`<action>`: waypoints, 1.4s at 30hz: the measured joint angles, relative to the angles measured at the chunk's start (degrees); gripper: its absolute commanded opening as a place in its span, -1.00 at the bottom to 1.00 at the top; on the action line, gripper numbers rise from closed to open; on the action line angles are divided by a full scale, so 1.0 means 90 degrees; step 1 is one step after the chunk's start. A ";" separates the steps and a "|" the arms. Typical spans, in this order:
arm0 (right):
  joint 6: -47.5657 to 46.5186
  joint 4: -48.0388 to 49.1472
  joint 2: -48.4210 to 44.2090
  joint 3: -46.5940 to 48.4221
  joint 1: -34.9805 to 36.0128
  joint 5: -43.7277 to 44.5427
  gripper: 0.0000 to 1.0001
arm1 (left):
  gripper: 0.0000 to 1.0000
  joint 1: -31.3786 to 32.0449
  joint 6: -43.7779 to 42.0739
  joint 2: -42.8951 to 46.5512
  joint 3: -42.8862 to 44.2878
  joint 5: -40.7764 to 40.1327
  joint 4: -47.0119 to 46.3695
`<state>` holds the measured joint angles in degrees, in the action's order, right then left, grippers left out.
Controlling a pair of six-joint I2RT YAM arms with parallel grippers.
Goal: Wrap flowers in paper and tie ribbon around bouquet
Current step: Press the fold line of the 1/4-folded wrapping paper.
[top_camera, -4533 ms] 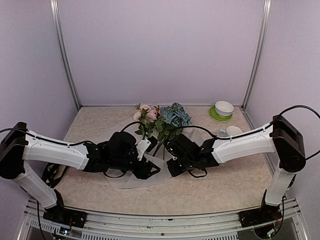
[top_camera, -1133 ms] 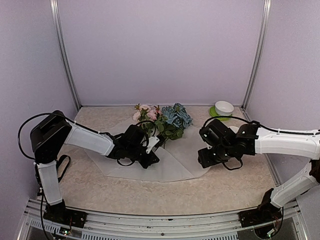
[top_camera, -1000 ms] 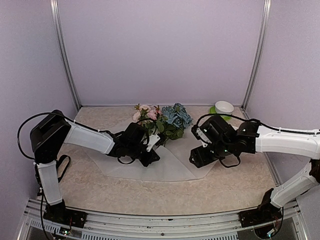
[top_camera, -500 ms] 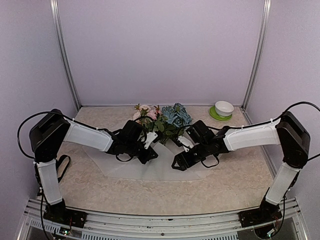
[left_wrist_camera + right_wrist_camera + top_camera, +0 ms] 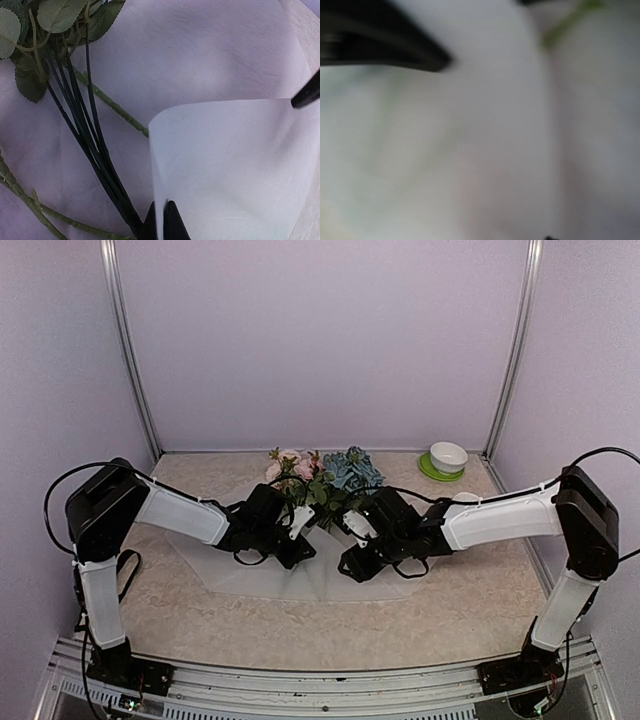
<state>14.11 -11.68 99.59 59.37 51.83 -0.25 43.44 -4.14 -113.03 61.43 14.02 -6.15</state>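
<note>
The flowers, pink roses and a blue hydrangea, lie at the back of the table with their dark stems running down onto the paper, a frosted white sheet spread flat. My left gripper is shut on the edge of a raised, curled flap of that sheet, just right of the stems. My right gripper has come in against the same flap from the right. In its blurred wrist view one finger shows at the top, far from the other, with paper between. The ribbon lies in a black loop at the left of the table.
A white bowl on a green saucer stands at the back right, and a white mug peeks out behind my right forearm. Lilac walls and metal posts close in the table on three sides.
My right arm swung left from the sheet's right side up to the raised flap, its jaws narrowing a little. My left gripper came down and shut on the paper.
</note>
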 measured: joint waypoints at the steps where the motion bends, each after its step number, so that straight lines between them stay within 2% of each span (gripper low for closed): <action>1: -0.0032 0.0146 -0.0002 -0.0039 0.0036 -0.0129 -0.22 | -1.00 0.0000 0.0010 -0.0002 0.0000 0.0000 -0.0015; 3: -0.0080 0.0435 -0.0002 -0.0165 0.0075 -0.0471 -0.53 | -0.97 -0.0002 0.0034 -0.0010 0.0000 0.0000 -0.0036; 5: -0.0068 0.0619 0.0049 -0.0289 0.0075 -0.0845 -0.71 | -0.81 -0.0005 0.0075 -0.0022 0.0000 -0.0002 -0.0053; 12: 0.0216 0.1090 0.0556 -0.0663 0.0000 -0.1457 -0.75 | 0.06 -0.0075 0.0306 0.0002 -0.0058 -0.0296 -0.0131; 15: 0.0316 0.1270 0.0551 -0.0772 -0.0049 -0.1571 -0.76 | 0.25 -0.0134 0.0510 0.0206 -0.0216 -0.0600 -0.0134; 16: 0.0347 0.1302 0.0551 -0.0787 -0.0058 -0.1588 -0.76 | 0.39 -0.0172 0.0600 0.0338 -0.0277 -0.0656 -0.0124; 18: 0.0408 0.1379 0.0551 -0.0826 -0.0070 -0.1620 -0.76 | 0.46 -0.0260 0.0709 0.0661 -0.0338 -0.0695 -0.0100; 21: 0.0447 0.1409 0.0551 -0.0831 -0.0070 -0.1639 -0.77 | 0.37 -0.0362 0.0867 0.1188 -0.0338 -0.0454 -0.0078; 25: 0.0478 0.1416 0.0551 -0.0831 -0.0070 -0.1639 -0.78 | -0.15 -0.0396 0.1124 0.1746 -0.0517 -0.0143 -0.0109; 28: 0.0508 0.1426 0.0551 -0.0835 -0.0070 -0.1634 -0.78 | -0.40 -0.0595 0.1469 0.1824 -0.0682 -0.0240 -0.0058; 32: 0.0534 0.1472 0.0551 -0.0857 -0.0070 -0.1639 -0.78 | -0.47 -0.1190 0.1768 0.1343 -0.0687 -0.0663 0.0163; 35: 0.0537 0.1479 0.0551 -0.0860 -0.0070 -0.1639 -0.78 | -0.50 -0.1360 0.1843 0.0763 -0.0658 -0.0809 0.0355; 42: 0.0534 0.1486 0.0539 -0.0872 -0.0070 -0.1610 -0.78 | -0.49 -0.0760 0.1681 0.0289 -0.0270 -0.0906 0.0461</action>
<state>18.92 1.69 104.44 51.53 51.20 -14.74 36.60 10.98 -110.43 59.00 5.87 -2.00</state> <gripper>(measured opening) 0.109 0.254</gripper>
